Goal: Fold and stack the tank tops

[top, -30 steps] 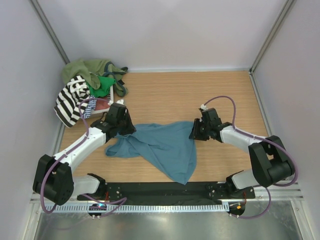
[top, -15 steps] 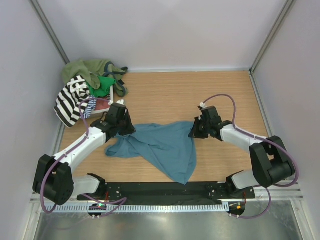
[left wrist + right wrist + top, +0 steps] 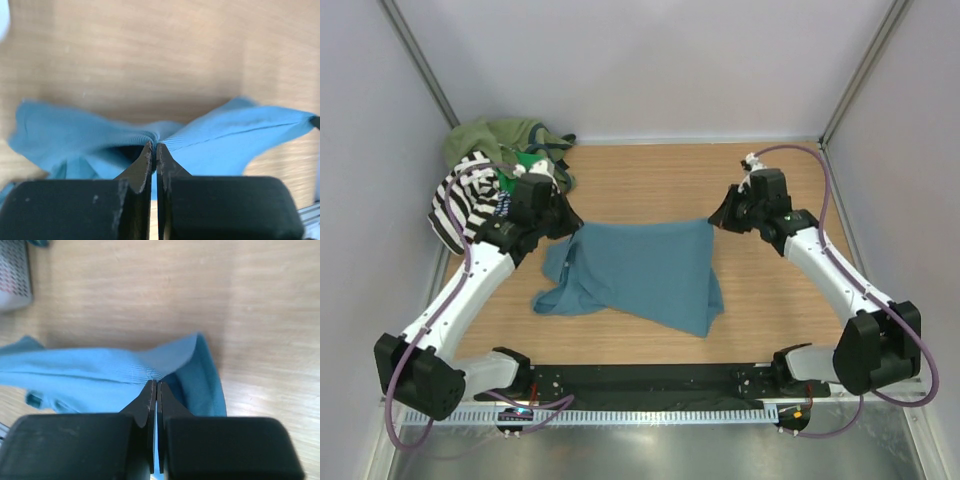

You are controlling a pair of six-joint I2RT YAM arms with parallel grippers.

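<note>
Teal tank top (image 3: 640,272) — far edge taut, corners pinched, left claw (image 3: 566,228), right claw (image 3: 712,220)

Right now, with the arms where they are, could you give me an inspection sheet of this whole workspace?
Surface: wooden table, bare wood around the cloth.
Job's things: teal tank top mid-table, its far edge stretched between the arms; heap of other tops in the far left corner, a black-and-white striped one on its near side.
Clutter: nothing seen.
End effectors: left end effector shut on the teal top's left corner; right end effector shut on its right corner.
Cables: purple cables loop along both arms.
Surroundings: pale walls, metal frame posts.
</note>
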